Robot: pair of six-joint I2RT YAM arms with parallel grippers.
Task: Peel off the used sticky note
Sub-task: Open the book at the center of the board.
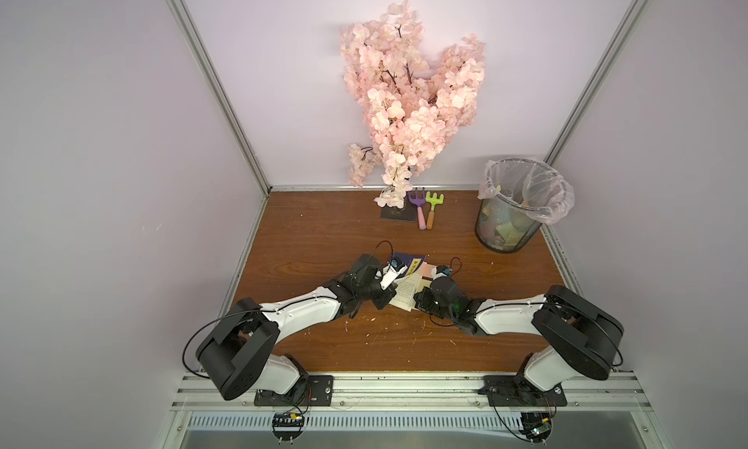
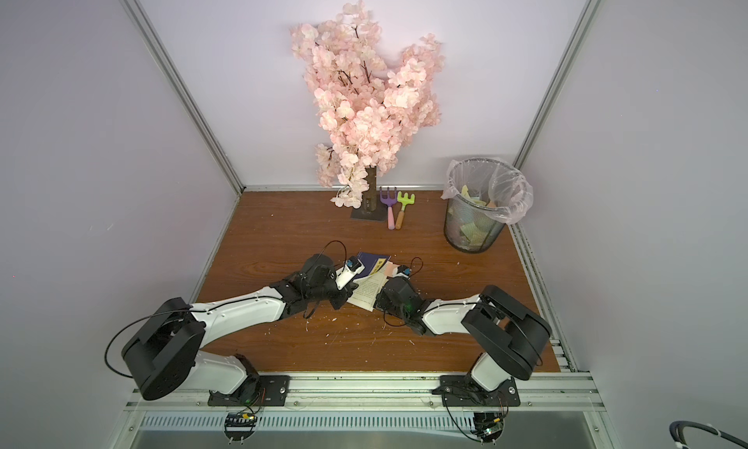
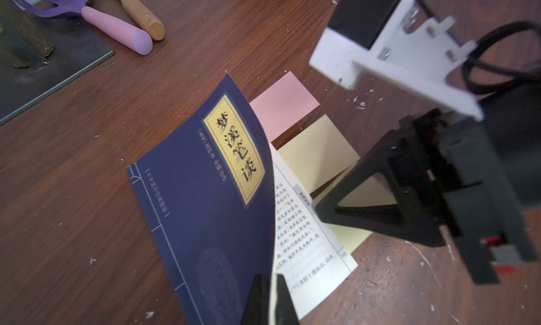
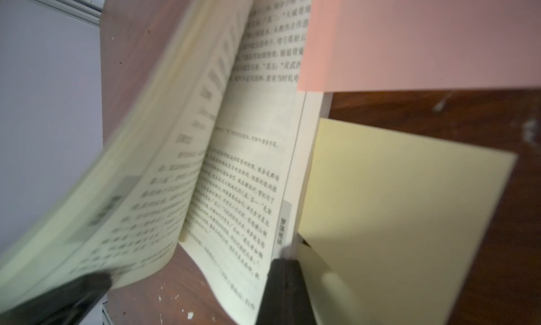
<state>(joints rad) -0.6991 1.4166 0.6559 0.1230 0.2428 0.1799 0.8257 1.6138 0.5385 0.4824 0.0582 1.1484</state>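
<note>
Grasp step: your left end effector point(image 3: 269, 304) clamps raised navy book cover point(image 3: 205, 197). Right end effector point(image 3: 320, 210) closed, apparently pinching pale yellow sticky note point(image 3: 351, 238) at page edge. Next, peel slowly outward.

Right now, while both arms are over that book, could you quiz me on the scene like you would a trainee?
1. True or false: the left hand pinches the navy book open.
2. The sticky note nearest the toy rakes is: A green, B pink, C blue.
3. Which hand appears to pinch a yellow sticky note?
Key: 1 true; 2 B; 3 the right hand.
</note>
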